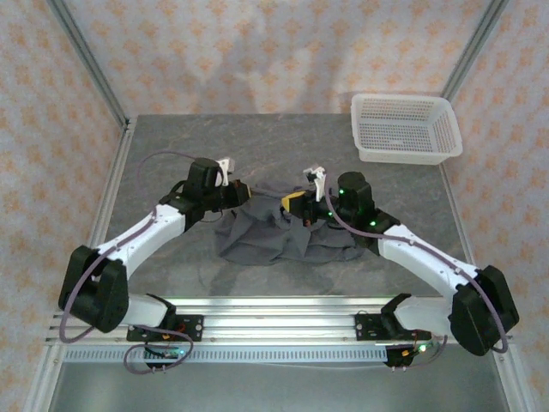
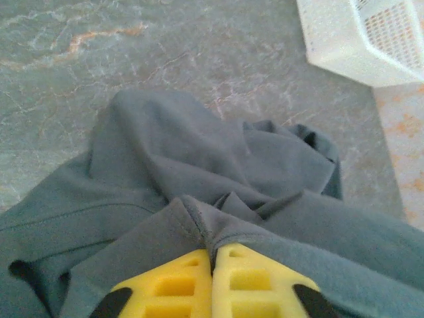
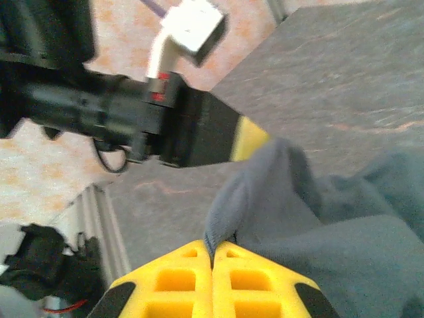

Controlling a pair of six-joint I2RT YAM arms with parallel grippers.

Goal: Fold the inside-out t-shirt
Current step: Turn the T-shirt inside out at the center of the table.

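The inside-out t-shirt (image 1: 283, 236) lies bunched in the middle of the desk (image 1: 171, 146), between both arms, its grey cloth in loose folds. On the left gripper (image 2: 212, 253), the yellow fingers (image 2: 172, 285) press together on a pinched fold. The right gripper (image 3: 213, 246) is closed likewise on a raised cloth edge, with the left gripper's tip close beyond it. A white basket (image 1: 403, 129) sits at the far right corner, well apart from the shirt.

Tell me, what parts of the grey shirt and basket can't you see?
- Top view: the far edge of the t-shirt hides under both arms.
- Left wrist view: the basket is cut off by the picture's edge; sleeves and collar are lost in folds.
- Right wrist view: the left claw is blurred, its tip behind cloth.
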